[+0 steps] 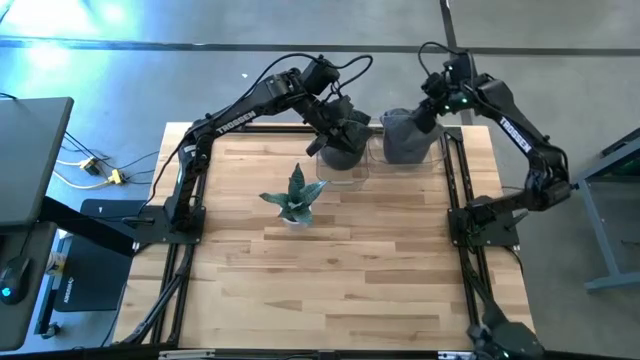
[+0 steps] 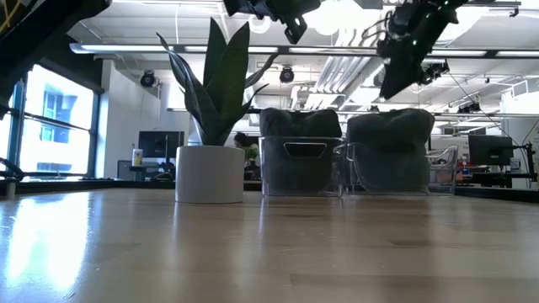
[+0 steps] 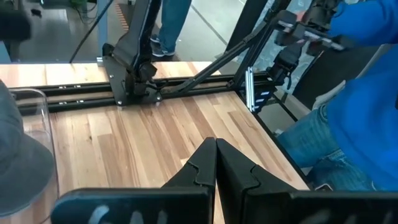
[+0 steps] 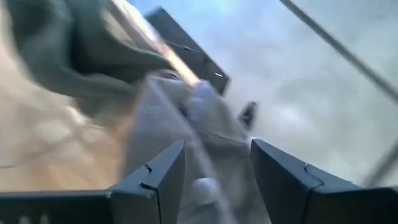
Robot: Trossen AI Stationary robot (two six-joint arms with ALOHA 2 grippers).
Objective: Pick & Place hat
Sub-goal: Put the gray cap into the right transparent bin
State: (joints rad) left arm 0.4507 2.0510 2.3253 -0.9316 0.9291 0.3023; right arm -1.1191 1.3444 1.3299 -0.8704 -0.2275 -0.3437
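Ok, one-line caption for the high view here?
Both grippers, left and right, hover over two grey hats in clear bins at the table's far edge.

Table (image 1: 330, 270): pale wood planks, smooth, faint sheen in low view; two hats (image 1: 405, 135) (image 1: 345, 140): grey cloth, matt, soft folds; bins (image 2: 301, 167) (image 2: 392, 168): clear plastic, glossy; plant pot (image 2: 209, 173): white, matt, smooth; leaves (image 2: 221, 80): green, slightly waxy; frame rails (image 1: 178, 215): black metal; gripper fingers (image 3: 239, 180): dark matt plastic.
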